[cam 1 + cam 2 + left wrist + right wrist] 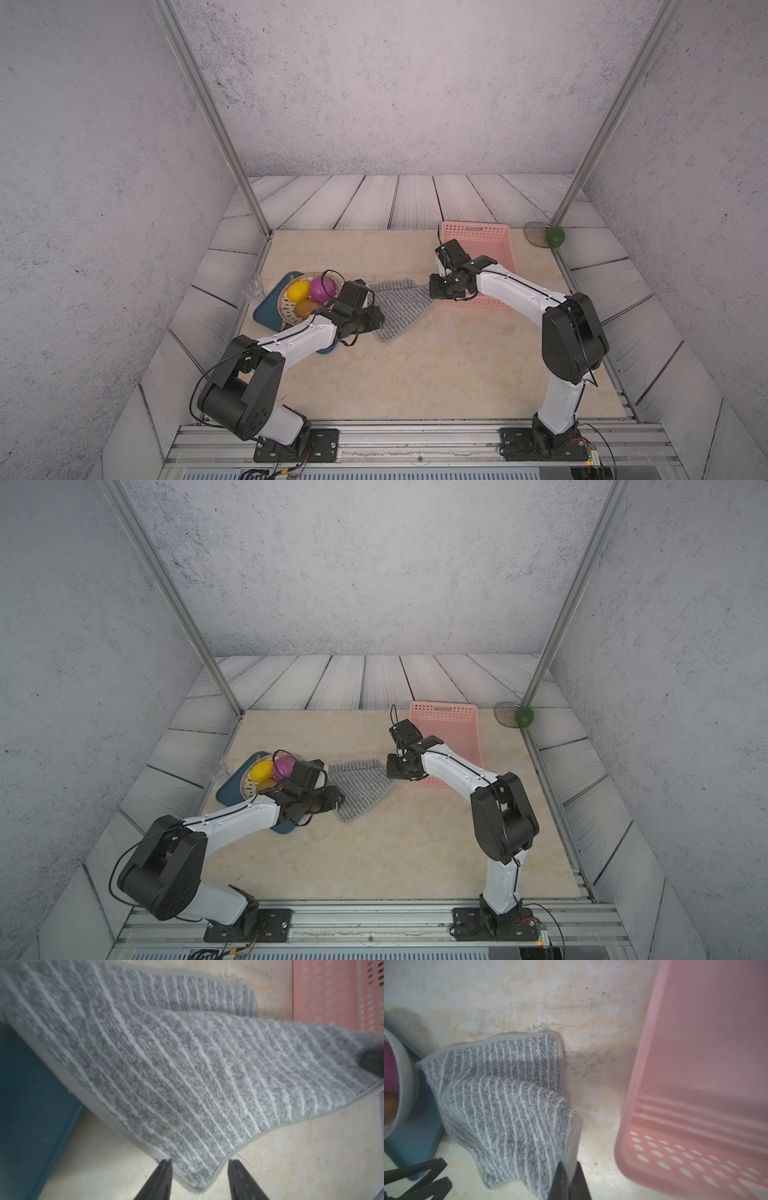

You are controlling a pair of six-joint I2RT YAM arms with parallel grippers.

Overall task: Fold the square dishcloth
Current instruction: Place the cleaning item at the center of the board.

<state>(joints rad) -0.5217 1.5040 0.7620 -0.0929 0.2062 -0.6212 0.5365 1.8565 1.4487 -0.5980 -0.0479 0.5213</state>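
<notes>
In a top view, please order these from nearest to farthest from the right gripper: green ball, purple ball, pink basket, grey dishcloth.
From the right gripper:
1. dishcloth, its corner pinched in the grip.
2. pink basket, just beside it.
3. purple ball, across the cloth, to the left.
4. green ball, far back right corner.

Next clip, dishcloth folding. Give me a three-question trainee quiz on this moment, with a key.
1. True or false: the right gripper is shut on an edge of the square dishcloth.
2. The left gripper stands open. What lies between its jaws? A) a spoon B) a dishcloth corner C) nothing
3. What colour is the basket beside the right gripper?
Key: 1 true; 2 C; 3 pink.
</notes>
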